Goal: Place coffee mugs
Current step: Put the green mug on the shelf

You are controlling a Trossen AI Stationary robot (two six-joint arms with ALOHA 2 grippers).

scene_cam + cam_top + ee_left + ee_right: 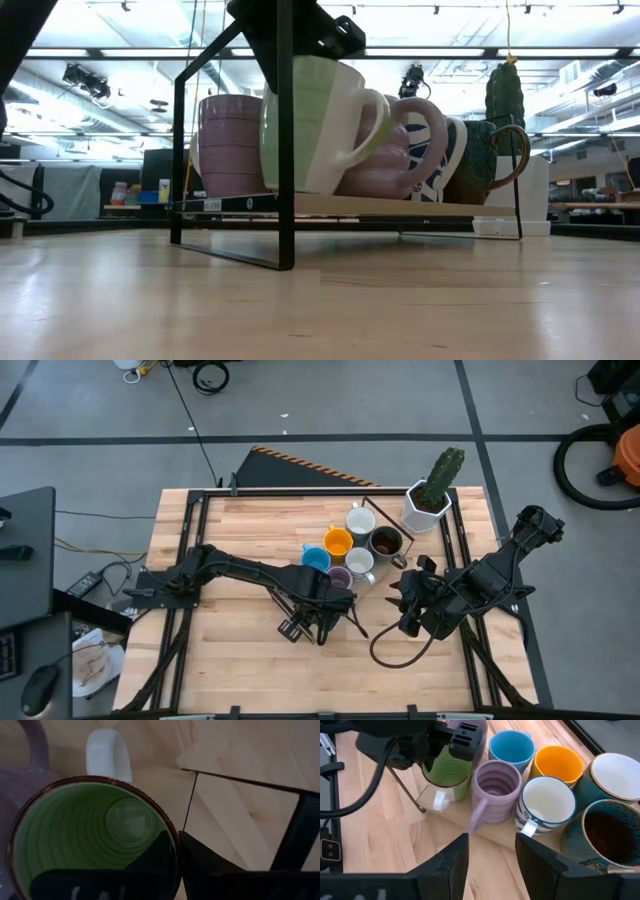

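The green mug (447, 772), with a white handle (106, 754), is in my left gripper (322, 600), which is shut on it at the near left end of the mug cluster. Beside it on a raised wooden board stand a lilac mug (495, 785), blue mug (510, 747), orange mug (557, 762), blue-striped white mug (542, 802), a dark teal mug with a white inside (620, 770) and a dark brown mug (610, 830). A second lilac mug (230, 145) shows in the low view. My right gripper (491, 845) hangs open, near the cluster and toward the table's right, touching nothing. My left gripper holds the green mug by its rim (175, 837), roughly a quarter turn around from the handle. One finger (150, 860) is inside the cup and the other finger (210, 865) is outside the wall. The fingers come from above, pointing down. The mug (310, 125) leans a little, its base at the board; whether it rests there I cannot tell.
The board sits in a black wire frame (285, 230) above the tabletop. A white faceted pot with a cactus (430, 500) stands at the far right corner. Bare wood lies on the near side of the table (250, 670), and a black cable (395, 655) loops by the right arm.
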